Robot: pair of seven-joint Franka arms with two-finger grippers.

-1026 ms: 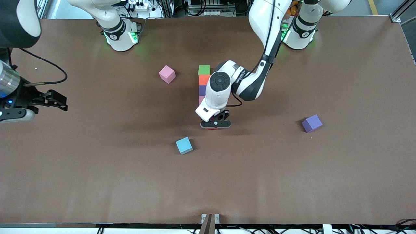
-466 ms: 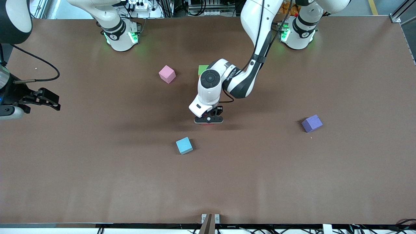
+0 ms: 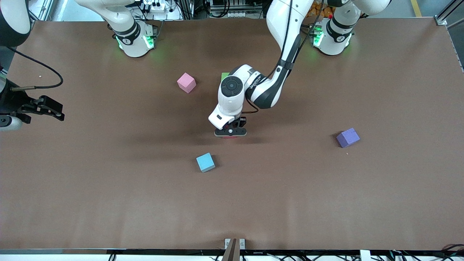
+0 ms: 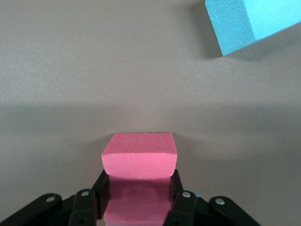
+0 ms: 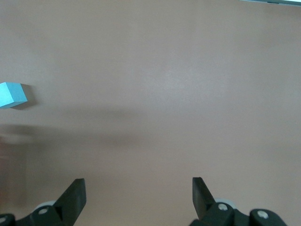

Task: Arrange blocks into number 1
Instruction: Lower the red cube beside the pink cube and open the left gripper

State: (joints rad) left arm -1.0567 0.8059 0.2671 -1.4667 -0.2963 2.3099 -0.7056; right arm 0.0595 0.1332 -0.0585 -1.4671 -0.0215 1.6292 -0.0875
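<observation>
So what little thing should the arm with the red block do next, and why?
Probably lower the red block to the table at the near end of the column and let go. The left tool is shut on it low over the table, just nearer the front camera than the column, of which only the green block shows. The right tool waits open.

Table [image 3: 362, 203] bare along the whole strip nearest the front camera; wide passage there. Mid-table crowded: left arm [image 3: 275, 72] reaches down over the block column, covering all but a sliver of green block [image 3: 224, 75]. Left gripper [image 3: 230, 132] clamped on red block [image 4: 139, 155] blocks the centre. Light blue block [image 3: 205, 162] sits near it, nearer the camera. Pink block [image 3: 186, 82] and purple block [image 3: 347, 137] stand well apart, open ground around each.
</observation>
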